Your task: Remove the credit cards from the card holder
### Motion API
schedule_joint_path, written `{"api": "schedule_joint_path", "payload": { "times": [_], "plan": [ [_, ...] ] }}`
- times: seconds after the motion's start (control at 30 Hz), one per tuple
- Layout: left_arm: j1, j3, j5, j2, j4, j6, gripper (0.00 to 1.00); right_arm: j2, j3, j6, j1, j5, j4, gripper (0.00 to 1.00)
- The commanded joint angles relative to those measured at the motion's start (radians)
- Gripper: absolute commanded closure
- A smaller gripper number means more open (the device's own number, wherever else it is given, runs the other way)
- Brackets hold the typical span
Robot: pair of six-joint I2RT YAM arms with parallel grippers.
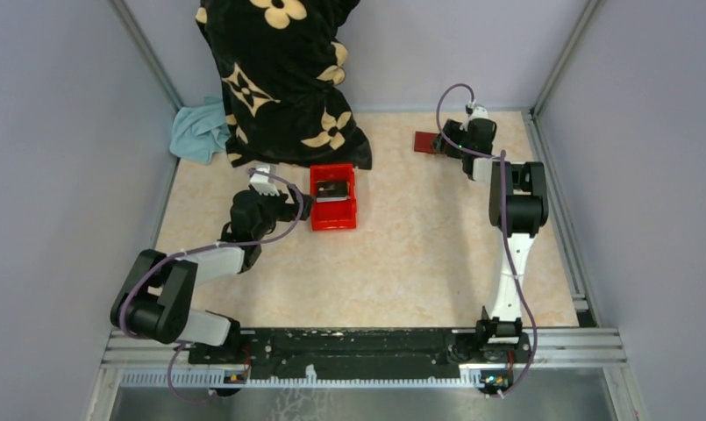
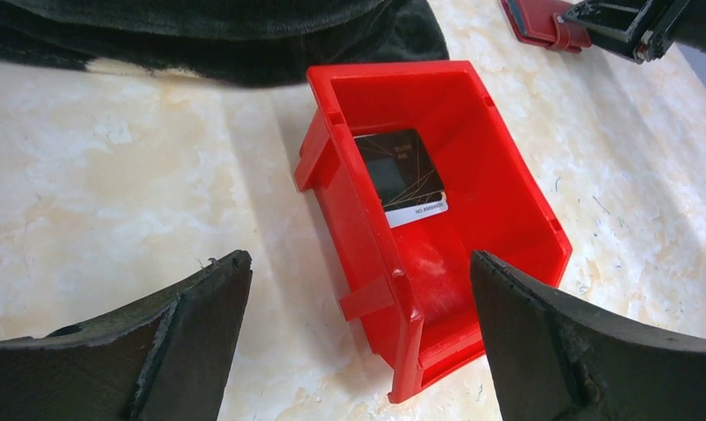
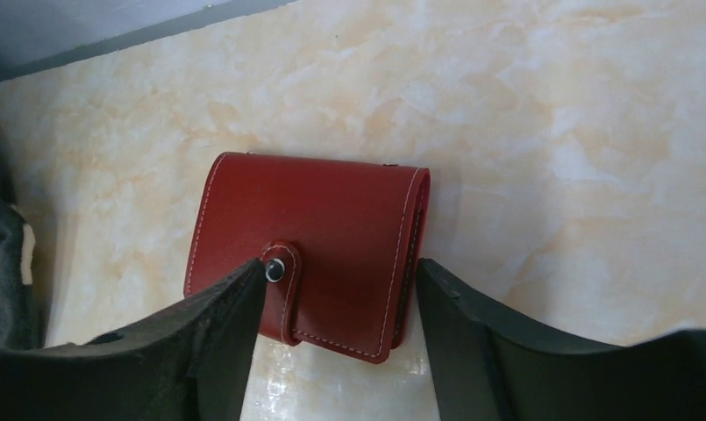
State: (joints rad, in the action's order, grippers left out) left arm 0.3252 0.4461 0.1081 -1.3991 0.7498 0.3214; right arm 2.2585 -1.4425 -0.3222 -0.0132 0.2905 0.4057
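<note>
We see the right tool [image 3: 340, 272] partly open. Its fingers [image 3: 231, 303] straddle the card holder [image 3: 323, 219], and we cannot tell whether they touch it. The holder lies flat and snapped shut by the tabletop's [image 1: 419, 263] far edge, toward the far right corner, clasp up and strap toward the tool. We cannot judge its long axis. The left tool [image 2: 358, 263] is also open and empty, beside the red box [image 2: 516, 184], which has a card [image 2: 400, 167] inside.

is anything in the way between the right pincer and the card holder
Nothing visible. The card holder lies flat, straddled by the open right pincer, with bare table around it. Its snap strap is fastened, so no cards show.
</note>
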Motion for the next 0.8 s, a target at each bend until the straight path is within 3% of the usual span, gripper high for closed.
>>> {"api": "schedule_joint_path", "payload": {
  "times": [0.0,0.1,0.33,0.77],
  "plan": [
    [0.003,0.035,0.036,-0.026,0.023,0.008,0.0,0.002,-0.053,0.04,0.007,-0.013,0.0,0.41],
    [0.003,0.039,0.032,-0.038,0.016,0.017,0.01,0.0,-0.042,0.04,0.007,-0.002,0.016,0.54],
    [0.002,0.061,0.039,-0.063,-0.007,0.014,0.01,-0.018,-0.016,0.037,0.007,0.003,0.044,1.0],
    [0.002,-0.01,0.036,0.012,0.082,0.011,0.01,-0.106,0.045,0.023,0.016,0.061,0.078,1.0]
  ]
}}
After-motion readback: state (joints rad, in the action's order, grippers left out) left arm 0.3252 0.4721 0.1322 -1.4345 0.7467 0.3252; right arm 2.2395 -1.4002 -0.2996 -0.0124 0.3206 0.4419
